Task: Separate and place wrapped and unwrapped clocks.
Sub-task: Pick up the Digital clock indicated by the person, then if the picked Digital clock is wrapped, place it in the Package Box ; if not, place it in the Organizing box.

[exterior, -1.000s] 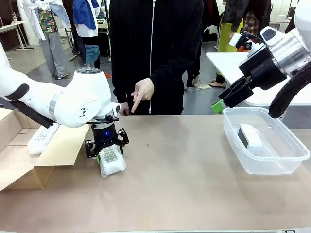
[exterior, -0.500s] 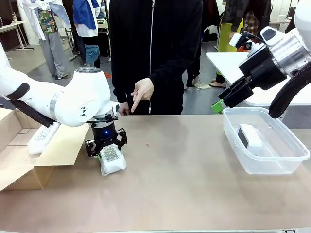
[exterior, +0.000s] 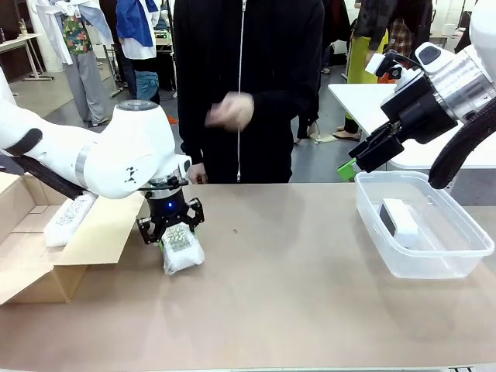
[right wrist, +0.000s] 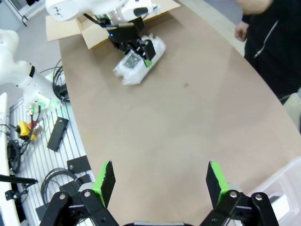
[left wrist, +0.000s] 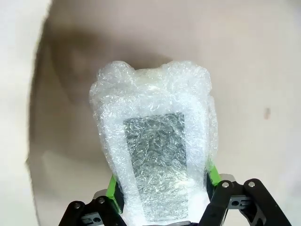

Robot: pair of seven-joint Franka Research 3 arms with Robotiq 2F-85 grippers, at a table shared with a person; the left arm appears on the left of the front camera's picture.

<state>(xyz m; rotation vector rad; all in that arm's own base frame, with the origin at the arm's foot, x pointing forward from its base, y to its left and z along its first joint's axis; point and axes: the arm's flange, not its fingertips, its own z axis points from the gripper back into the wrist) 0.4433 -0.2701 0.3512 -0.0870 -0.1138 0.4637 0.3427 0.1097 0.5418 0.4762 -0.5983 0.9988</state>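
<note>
Front view: the left pincer is clamped on a bubble-wrapped clock near the table's left side, just beside the open flap of a cardboard box. The bundle lies on the table top with its near end sticking out past the pincer toward the robot's edge. In the left wrist view the green pads press the bundle's two long sides close to its near end, the grey speckled panel facing the camera and most of the wrap reaching beyond the fingertips. A second wrapped clock lies in the box at the table's left edge. The bare white clock lies in a clear tub by the right edge. The right pincer hangs above the tub's far left corner, jaws apart and holding nothing. A person's hand is raised beyond the far edge.
</note>
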